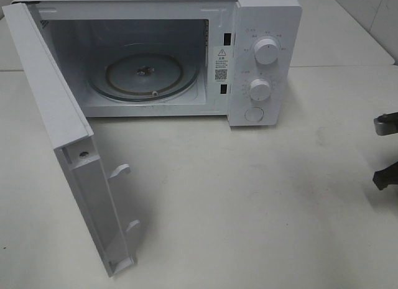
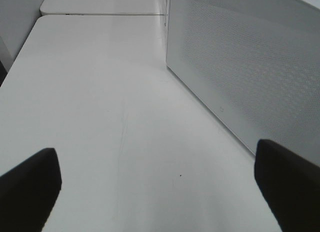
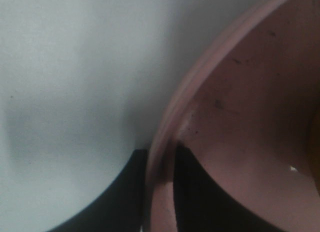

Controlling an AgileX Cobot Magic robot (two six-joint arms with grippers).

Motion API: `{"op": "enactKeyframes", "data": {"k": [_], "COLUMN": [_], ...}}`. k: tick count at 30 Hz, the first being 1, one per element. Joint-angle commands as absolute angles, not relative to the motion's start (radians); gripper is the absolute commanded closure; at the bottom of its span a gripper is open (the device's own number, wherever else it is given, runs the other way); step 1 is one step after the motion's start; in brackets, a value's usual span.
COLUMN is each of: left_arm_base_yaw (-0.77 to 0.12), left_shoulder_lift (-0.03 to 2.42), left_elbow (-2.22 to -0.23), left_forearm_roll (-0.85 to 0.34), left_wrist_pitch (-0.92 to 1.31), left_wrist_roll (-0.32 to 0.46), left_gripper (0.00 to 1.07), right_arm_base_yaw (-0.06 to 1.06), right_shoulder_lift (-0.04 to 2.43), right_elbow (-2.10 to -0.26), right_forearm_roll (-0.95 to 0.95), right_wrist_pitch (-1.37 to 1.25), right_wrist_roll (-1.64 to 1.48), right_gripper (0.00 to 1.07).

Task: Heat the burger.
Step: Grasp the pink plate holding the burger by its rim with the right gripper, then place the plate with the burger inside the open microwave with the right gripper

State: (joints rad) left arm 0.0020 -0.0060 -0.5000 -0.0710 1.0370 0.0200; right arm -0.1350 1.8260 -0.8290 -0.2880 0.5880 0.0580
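Your right gripper (image 3: 161, 192) is clamped on the pink plate (image 3: 240, 117) by its rim alone. The burger isn't clearly in view, so you can't tell where it sits. A tilted lift could slide it off. Your left gripper (image 2: 157, 179) hangs with fingers wide apart beside the microwave (image 1: 186, 53), whose door (image 1: 56, 109) is open.

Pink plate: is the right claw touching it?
Touching. In the right wrist view, the dark fingers of the right claw press against both sides of the pink plate at its rim.
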Motion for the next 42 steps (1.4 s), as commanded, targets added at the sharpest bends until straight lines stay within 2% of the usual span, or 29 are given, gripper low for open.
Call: {"op": "enactKeyframes", "data": {"k": [1, 21, 42], "left_arm_base_yaw": [-0.001, -0.001, -0.001], "left_shoulder_lift": [-0.029, -0.029, -0.029], "left_elbow": [-0.496, -0.496, -0.496], "left_forearm_roll": [-0.072, -0.072, -0.072], "left_wrist_pitch": [1.027, 1.027, 1.027], "left_wrist_roll": [0.017, 0.017, 0.017], "left_gripper": [0.09, 0.09, 0.09], "right_arm_base_yaw": [-0.130, 0.071, 0.261], "right_shoulder_lift": [1.822, 1.793, 1.677], "right_elbow": [-0.832, -0.827, -0.754], "right_forearm_roll": [-0.282, -0.577, -0.700], "right_wrist_pitch": [0.607, 0.744, 0.835], "right_wrist_roll": [0.086, 0.385, 0.496], "right_gripper": [1.07, 1.07, 1.07]}}
